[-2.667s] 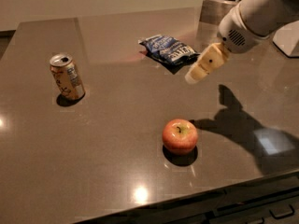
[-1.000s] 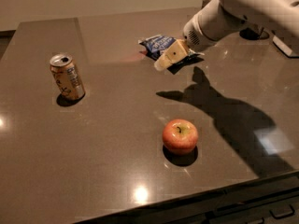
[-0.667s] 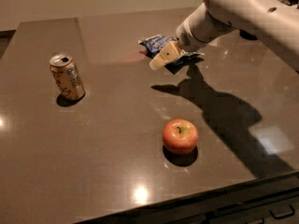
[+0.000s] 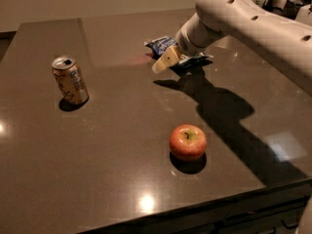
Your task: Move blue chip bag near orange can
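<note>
Camera view, items listed from the task's thing outward.

1. Blue chip bag (image 4: 160, 45): crinkled dark-blue foil, lying flat on the far middle of the table. It is partly hidden, so only its left corner and a strip on its right side show.
2. Gripper (image 4: 165, 61): tan-tipped, at the bag's near-left edge. Whether it touches the foil or hangs just over it cannot be told, but it is spread, not closed on the bag.
3. Arm (image 4: 253, 18): white, reaching in from the upper right and casting a broad shadow (image 4: 219, 106) toward the near edge.
4. Orange can (image 4: 70, 80): upright at the left, top opened, well apart from the bag.
5. Apple (image 4: 188, 141): red, near the front, off the straight path from bag to can.
6. Table (image 4: 112, 145): dark and glossy.

Handling note (judgement only): the step in hand looks like securing the bag.
- Foil is slippery and gives under pressure, so a firm pinch on a fold or sealed edge should hold better than a flat press.
- Lift just enough to clear the surface and carry the bag left.
- Set it down just beside the can without brushing it; an opened can may be light and tip.
</note>
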Available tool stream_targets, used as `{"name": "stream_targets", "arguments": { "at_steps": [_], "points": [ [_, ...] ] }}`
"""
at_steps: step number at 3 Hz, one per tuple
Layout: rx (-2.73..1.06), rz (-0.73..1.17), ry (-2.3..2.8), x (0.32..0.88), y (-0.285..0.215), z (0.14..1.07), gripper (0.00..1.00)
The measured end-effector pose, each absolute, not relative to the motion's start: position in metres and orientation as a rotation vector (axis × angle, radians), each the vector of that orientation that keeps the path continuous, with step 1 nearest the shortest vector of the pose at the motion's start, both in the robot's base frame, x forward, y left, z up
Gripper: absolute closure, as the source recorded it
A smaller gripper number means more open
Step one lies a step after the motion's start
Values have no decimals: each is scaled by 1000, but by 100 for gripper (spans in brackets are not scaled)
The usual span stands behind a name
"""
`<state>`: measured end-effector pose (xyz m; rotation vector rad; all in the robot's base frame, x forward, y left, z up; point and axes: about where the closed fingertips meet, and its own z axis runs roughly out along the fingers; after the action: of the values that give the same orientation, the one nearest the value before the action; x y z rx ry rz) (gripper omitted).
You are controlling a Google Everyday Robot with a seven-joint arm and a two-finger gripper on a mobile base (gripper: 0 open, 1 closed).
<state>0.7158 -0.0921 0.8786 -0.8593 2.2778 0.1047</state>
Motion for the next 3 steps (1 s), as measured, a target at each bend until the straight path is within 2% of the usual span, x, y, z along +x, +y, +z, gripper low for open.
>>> {"name": "stream_targets", "arguments": {
  "at_steps": [1,3],
  "points": [
    [-843,89,2296,728,-92,871,11],
    [-823,56,2314,738,-97,866,57]
  ]
}}
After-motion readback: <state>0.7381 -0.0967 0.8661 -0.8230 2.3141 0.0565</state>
